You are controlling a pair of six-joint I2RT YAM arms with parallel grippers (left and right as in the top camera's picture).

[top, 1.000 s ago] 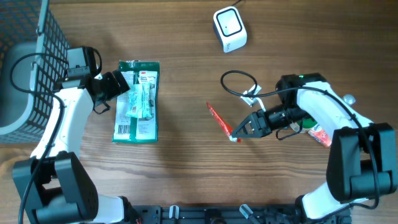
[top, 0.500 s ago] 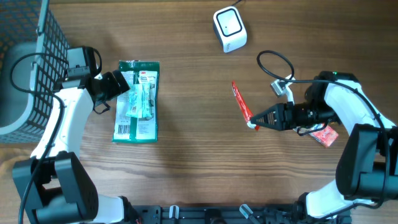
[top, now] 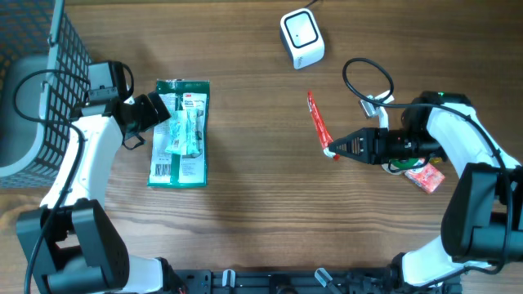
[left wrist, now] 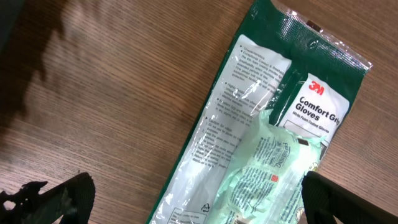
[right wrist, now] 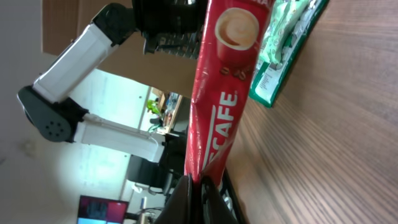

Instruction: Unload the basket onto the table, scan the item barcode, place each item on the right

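Observation:
A slim red coffee stick sachet [top: 316, 121] hangs above the table at centre right, held by its lower end in my right gripper [top: 334, 151], which is shut on it. In the right wrist view the sachet [right wrist: 217, 87] rises from the pinched fingertips [right wrist: 196, 190], showing a coffee-cup print. The white barcode scanner [top: 301, 37] stands at the back, above and left of the sachet, apart from it. My left gripper [top: 167, 112] is open over the top of a green glove package [top: 181, 132]; its fingers [left wrist: 59, 196] straddle the package [left wrist: 261, 143] without touching it.
A dark wire basket [top: 37, 49] with a grey liner stands at the far left. A small red and white packet [top: 426, 176] lies under my right arm near the right edge. A black cable [top: 366, 77] loops above the right wrist.
My right gripper has carried the red sachet to the right and toward the back, turning it more upright. The left arm and the glove package have not moved.

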